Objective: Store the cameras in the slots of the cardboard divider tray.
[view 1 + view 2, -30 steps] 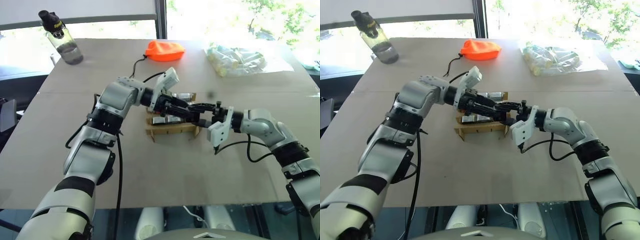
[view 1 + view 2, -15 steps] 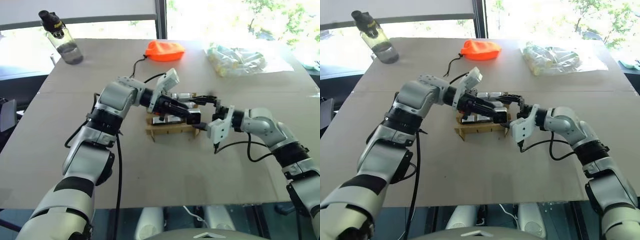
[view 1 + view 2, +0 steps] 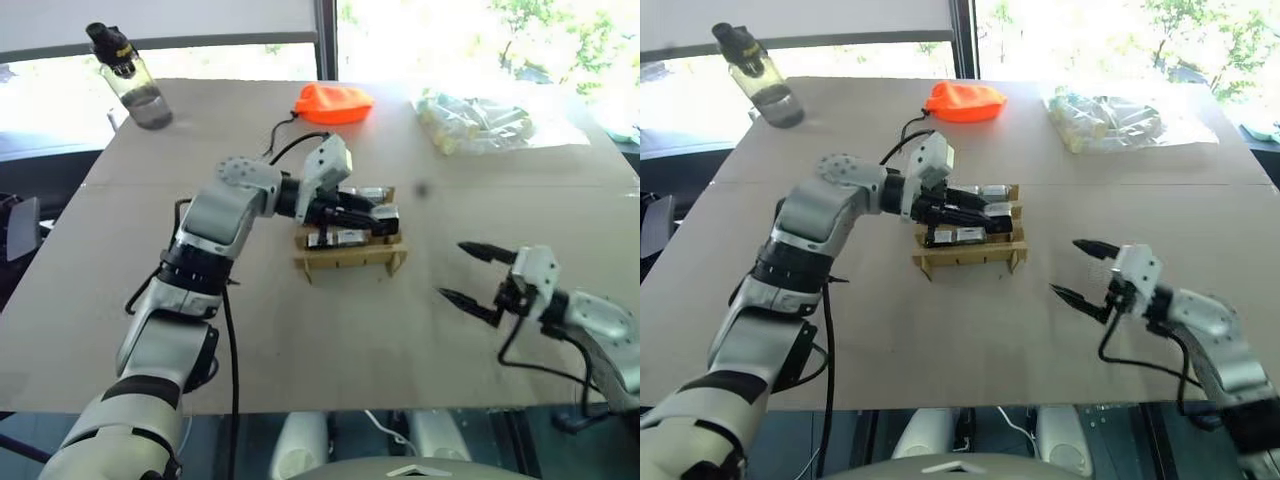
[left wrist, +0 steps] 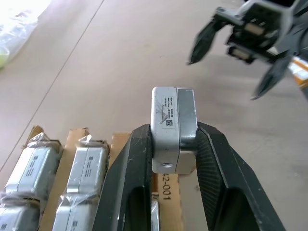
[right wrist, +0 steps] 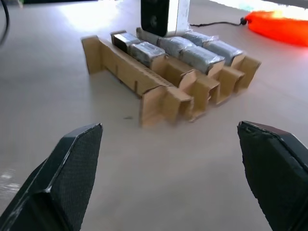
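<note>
The left tool (image 4: 173,144) grips a camera (image 4: 172,126) between its black fingers, holding it just above the right end of the tray (image 3: 350,258), which sits mid-counter (image 3: 300,330) with several wrapped cameras (image 5: 192,50) already lying in its slots. The right tool (image 3: 478,272) hangs empty off to the right, well apart from the tray, its fingers spread wide and pointing back toward it. An orange pouch (image 3: 333,102), a bottle (image 3: 130,78) and a clear bag (image 3: 480,118) lie along the far edge.

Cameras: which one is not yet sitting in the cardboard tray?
The camera clamped in the left gripper, above the cardboard tray; the other cameras lie in its slots.
</note>
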